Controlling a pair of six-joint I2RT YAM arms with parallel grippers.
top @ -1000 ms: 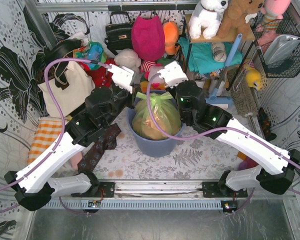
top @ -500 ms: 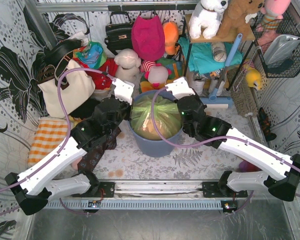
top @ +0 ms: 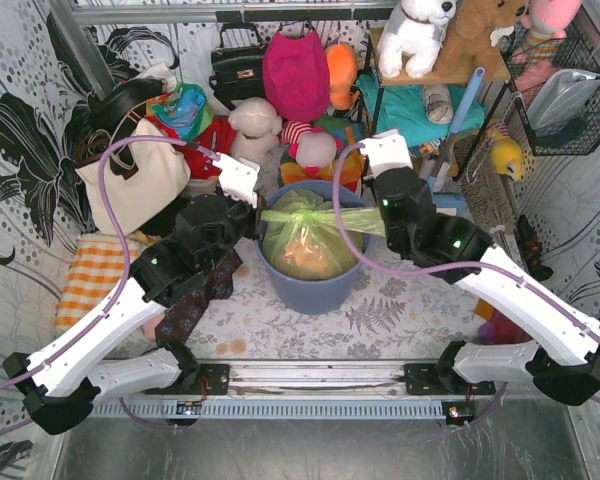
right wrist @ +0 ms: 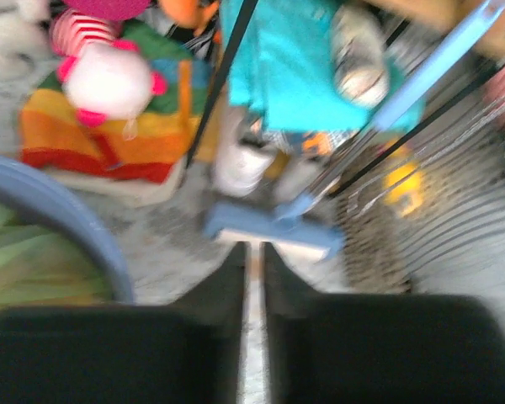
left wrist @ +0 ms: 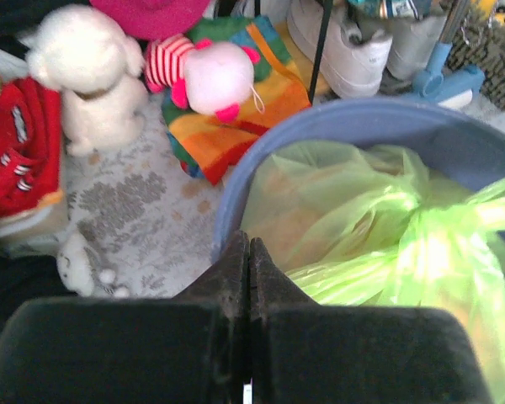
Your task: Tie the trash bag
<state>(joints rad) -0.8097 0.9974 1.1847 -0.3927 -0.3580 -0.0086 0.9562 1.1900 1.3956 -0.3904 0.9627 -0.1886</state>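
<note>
The trash bag (top: 305, 248), lime green with tan paper showing through, sits in the blue-grey bin (top: 310, 292). Its top is gathered at a knot (top: 332, 217), with taut strands running out left and right. My left gripper (top: 261, 216) is shut at the end of the left strand, at the bin's left rim. In the left wrist view its fingertips (left wrist: 249, 246) are pressed together beside the bag (left wrist: 387, 252). My right gripper (top: 380, 222) is shut at the right strand's end. The right wrist view is blurred, with the gripper (right wrist: 252, 250) over the floor and the bag (right wrist: 25, 261) at lower left.
Soft toys (top: 315, 150), a magenta bag (top: 295, 70) and a white tote (top: 130, 180) crowd the back and left. A blue brush (top: 445, 195) leans at the right by a shelf. A dark cloth (top: 195, 295) and a striped cloth (top: 90, 275) lie left of the bin.
Both grippers have moved down at the bin's left and right sides, the right one also a little outward. The bag's strands now stretch level between them, and the bag sits lower in the bin.
</note>
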